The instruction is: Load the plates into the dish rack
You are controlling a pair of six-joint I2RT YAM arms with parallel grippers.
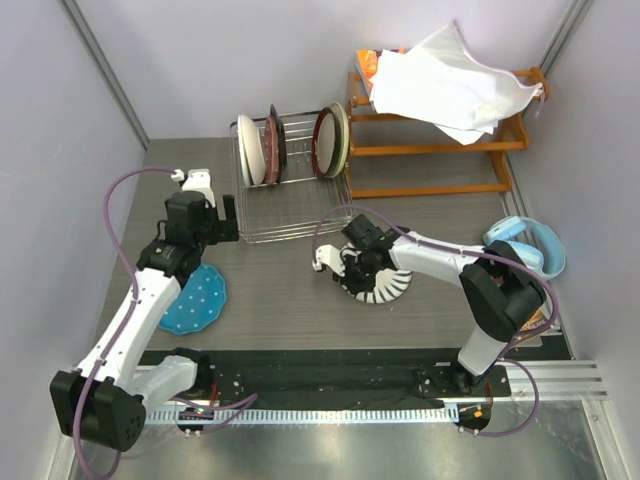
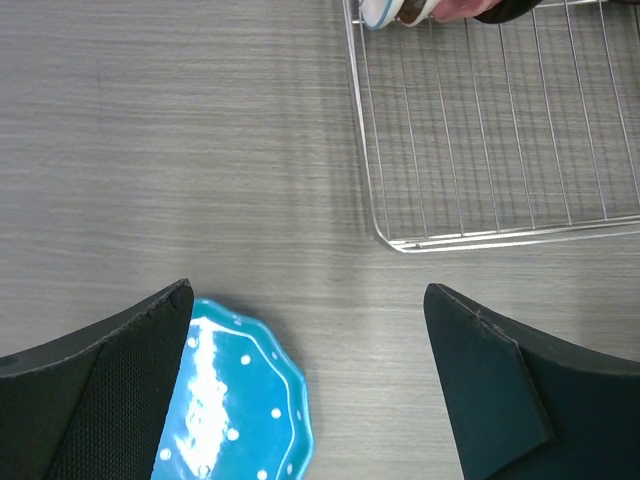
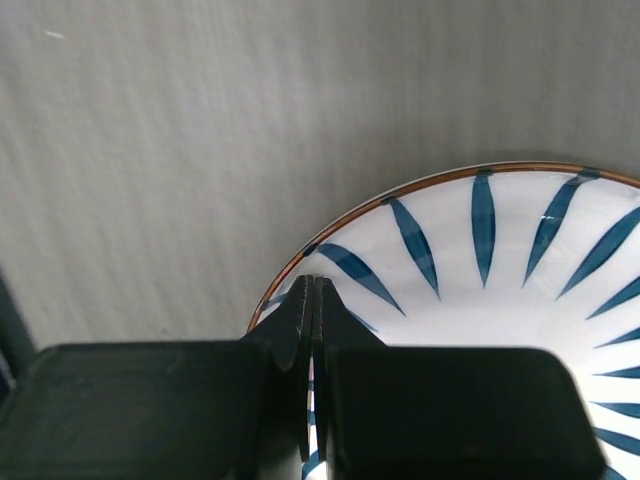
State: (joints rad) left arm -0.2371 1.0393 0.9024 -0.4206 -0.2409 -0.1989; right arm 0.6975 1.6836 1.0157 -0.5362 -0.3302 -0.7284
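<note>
The blue dotted plate (image 1: 195, 302) lies flat and face up on the table (image 1: 270, 290), at the near left. The left gripper (image 2: 308, 297) hangs above the table beyond this plate, with the jaws spread wide and nothing between them. In the left wrist view the plate is seen low in the frame, partly hidden behind one finger. No contact between plate and gripper is visible.

The striped plate (image 1: 385, 288) is located near the table centre, face up. The right gripper (image 3: 313, 292) is clamped shut on its rim, and the stripes radiate away from the fingers. As both plates are round, no long axis applies.

The dish rack (image 1: 285, 225) stands further back, just beyond the left gripper, with its long axis across the table. Several plates are held in it on edge, some at its left end (image 1: 258, 150) and some at its right end (image 1: 332, 140), their faces turned sideways.

Blue headphones (image 1: 525, 245) lie at the right edge. An orange slatted shelf (image 1: 430, 150) stands at the far right, draped with a white cloth (image 1: 450, 85).
</note>
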